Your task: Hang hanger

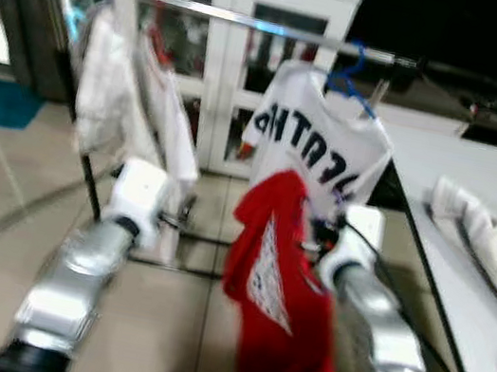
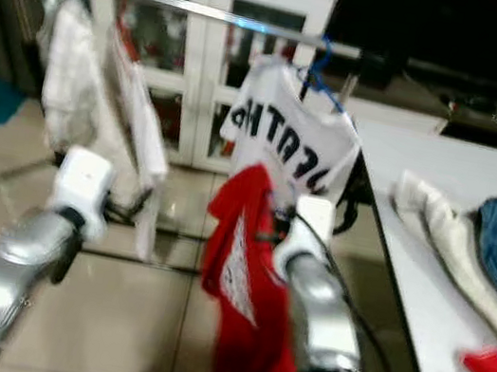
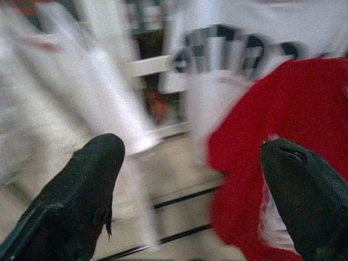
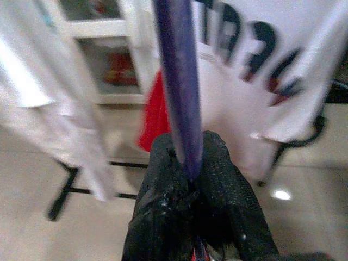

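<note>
Right claw [image 4: 187, 163] is clamped on the purple hanger [image 4: 176, 81] carrying the red shirt [image 1: 274, 287], well below the rail [image 1: 221, 15], so hanging's not done; left claw [image 3: 190, 179] gapes wide.

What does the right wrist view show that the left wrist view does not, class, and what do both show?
Right wrist view: the right tool shut on a purple hanger, which rises in front of the lettered white shirt.

Left wrist view: the left tool open and holding nothing, with pale clothes hanging ahead.

Both: the white shirt, the red shirt, the white cabinet and the tiled floor.
</note>
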{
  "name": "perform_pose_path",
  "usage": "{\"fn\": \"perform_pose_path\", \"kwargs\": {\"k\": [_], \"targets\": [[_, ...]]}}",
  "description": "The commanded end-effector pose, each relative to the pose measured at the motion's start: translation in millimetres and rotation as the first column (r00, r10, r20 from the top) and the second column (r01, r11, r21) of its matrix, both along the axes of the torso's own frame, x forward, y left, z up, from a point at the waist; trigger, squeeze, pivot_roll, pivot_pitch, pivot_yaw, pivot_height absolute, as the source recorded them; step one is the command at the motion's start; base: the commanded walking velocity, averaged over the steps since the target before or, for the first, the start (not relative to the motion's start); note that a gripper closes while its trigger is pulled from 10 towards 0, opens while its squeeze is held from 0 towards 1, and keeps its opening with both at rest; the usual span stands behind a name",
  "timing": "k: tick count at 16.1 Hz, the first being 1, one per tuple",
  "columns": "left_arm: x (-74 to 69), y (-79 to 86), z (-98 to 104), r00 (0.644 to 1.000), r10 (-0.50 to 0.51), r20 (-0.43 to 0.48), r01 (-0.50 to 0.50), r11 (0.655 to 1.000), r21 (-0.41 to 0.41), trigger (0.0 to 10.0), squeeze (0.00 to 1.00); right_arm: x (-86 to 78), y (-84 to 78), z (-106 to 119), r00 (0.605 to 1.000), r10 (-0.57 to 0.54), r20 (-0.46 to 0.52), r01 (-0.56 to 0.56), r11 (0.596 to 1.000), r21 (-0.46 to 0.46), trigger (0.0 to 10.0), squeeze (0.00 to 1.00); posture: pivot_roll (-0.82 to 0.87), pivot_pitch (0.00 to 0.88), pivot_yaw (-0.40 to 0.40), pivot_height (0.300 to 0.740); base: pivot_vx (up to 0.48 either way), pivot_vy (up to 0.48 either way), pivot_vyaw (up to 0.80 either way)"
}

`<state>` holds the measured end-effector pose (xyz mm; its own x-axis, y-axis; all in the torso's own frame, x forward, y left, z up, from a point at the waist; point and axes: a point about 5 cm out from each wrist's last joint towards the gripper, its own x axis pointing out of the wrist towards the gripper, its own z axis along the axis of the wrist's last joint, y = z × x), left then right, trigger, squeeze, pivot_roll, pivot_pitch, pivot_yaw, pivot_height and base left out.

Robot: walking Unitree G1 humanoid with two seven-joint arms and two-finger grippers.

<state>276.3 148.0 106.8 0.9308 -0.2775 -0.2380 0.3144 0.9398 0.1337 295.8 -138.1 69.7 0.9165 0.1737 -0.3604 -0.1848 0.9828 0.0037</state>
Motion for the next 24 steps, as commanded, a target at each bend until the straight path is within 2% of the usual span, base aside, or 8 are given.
{"fn": "perform_pose_path", "kwargs": {"k": [1,6,9,14,16,19,24], "targets": [[1.2,7.0,4.3,1.0,0.015,0.018,-0.016,1.0,0.023,10.0,0.0,6.9,3.5,13.1,0.998,0.003,0.064,-0.004,1.0,0.011,10.0,0.0,0.06,0.0,-0.074,0.74,0.405,0.0,0.0],[1.4,8.3,4.8,1.0,0.011,0.019,-0.011,1.0,0.028,10.0,0.0,8.1,6.4,13.6,0.997,0.014,0.073,-0.014,1.0,-0.001,10.0,0.0,0.06,0.0,-0.071,0.74,0.409,0.0,0.0],[1.9,7.8,4.9,1.0,0.009,0.021,-0.01,1.0,0.028,10.0,0.0,8.6,7.0,16.0,0.996,0.016,0.089,-0.016,1.0,0.007,10.0,0.0,0.06,0.0,-0.072,0.74,0.41,0.0,0.68],[2.1,8.1,7.0,0.999,-0.001,0.033,-0.001,0.999,0.042,10.0,0.0,11.4,6.4,17.6,0.995,0.011,0.104,-0.008,1.0,-0.021,10.0,0.0,0.06,0.0,-0.076,0.74,0.408,0.0,0.0],[1.9,7.2,7.6,0.999,-0.014,0.036,0.012,0.998,0.056,10.0,0.0,13.2,6.3,23.1,0.991,0.018,0.13,-0.011,0.999,-0.052,10.0,0.0,0.06,0.0,-0.076,0.74,0.411,0.0,0.0],[1.8,6.3,7.8,0.999,-0.018,0.038,0.015,0.998,0.057,10.0,0.0,18.1,8.5,33.8,0.986,0.021,0.163,-0.013,0.998,-0.054,10.0,0.0,0.06,0.0,-0.082,0.74,0.409,0.0,0.0],[0.4,5.3,8.1,0.999,-0.017,0.043,0.014,0.998,0.061,10.0,0.0,21.1,9.4,38.7,0.984,0.026,0.176,-0.018,0.999,-0.051,10.0,0.0,0.07,0.0,-0.09,0.74,0.409,0.0,0.0]]}}
